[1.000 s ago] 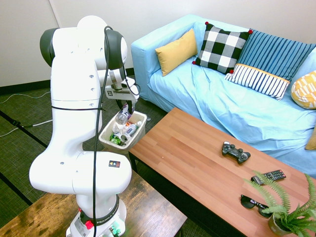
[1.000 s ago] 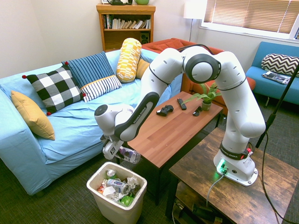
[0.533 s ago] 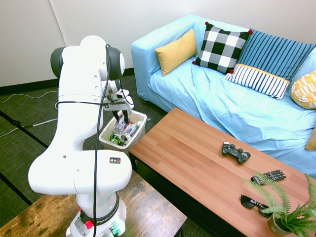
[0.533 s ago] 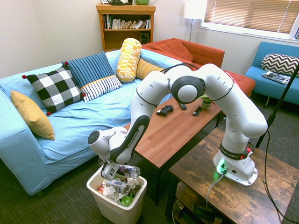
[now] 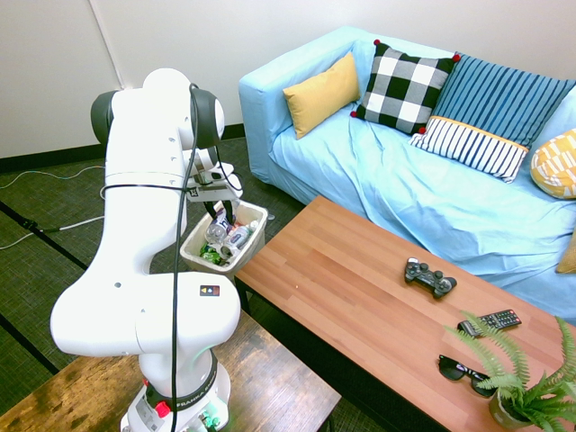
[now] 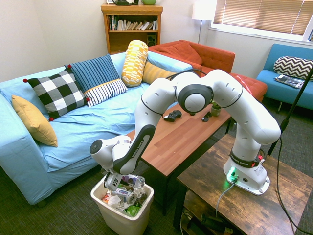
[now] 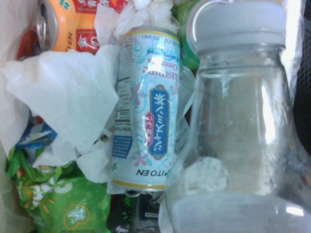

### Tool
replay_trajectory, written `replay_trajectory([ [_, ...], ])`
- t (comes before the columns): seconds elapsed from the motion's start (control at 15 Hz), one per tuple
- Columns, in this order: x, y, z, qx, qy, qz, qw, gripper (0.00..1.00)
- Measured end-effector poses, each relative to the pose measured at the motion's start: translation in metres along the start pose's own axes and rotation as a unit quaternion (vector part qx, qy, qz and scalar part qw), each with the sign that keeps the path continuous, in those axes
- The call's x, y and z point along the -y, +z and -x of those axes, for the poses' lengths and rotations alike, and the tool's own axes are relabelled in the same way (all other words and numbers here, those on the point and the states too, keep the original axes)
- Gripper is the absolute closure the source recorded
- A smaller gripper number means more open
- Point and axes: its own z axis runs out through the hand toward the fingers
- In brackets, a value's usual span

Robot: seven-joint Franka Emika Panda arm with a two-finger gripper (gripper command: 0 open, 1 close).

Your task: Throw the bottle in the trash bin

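**A:** Where is the bottle right now?

**B:** Clamped in the gripper, just over the heaped rubbish in the trash bin. The fingers are closed on it; from the second exterior view the bottle lies nearly on its side at the gripper's tip, at about the height of the bin's rim. In the wrist view its clear shoulder and pale cap fill the near side of the picture.

**A:** So which step is this?

**B:** The carry looks finished. I'd judge this the moment just ahead of the drop: the bottle sits inside the bin's outline, low, with nothing between it and the rubbish below.

**A:** What does the next move need?

**B:** Only that the fingers part. The bottle should fall a short way and settle on the pile. After that the arm has to lift straight up so it doesn't catch the rim.

**A:** What's under it?

**B:** A pale blue tea can, crumpled white tissue, an orange can and a green wrapper. The bin is fairly full, so the bottle may roll once let go.

**A:** And around the bin?

**B:** It stands on the dark carpet at the end of the wooden coffee table, near the blue sofa.
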Motion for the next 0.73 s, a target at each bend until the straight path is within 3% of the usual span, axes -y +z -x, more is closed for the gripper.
replay_trajectory([
  [0.73, -0.0026, -0.0019, -0.0095, -0.004, 0.009, 0.0, 1.0, 0.0],
])
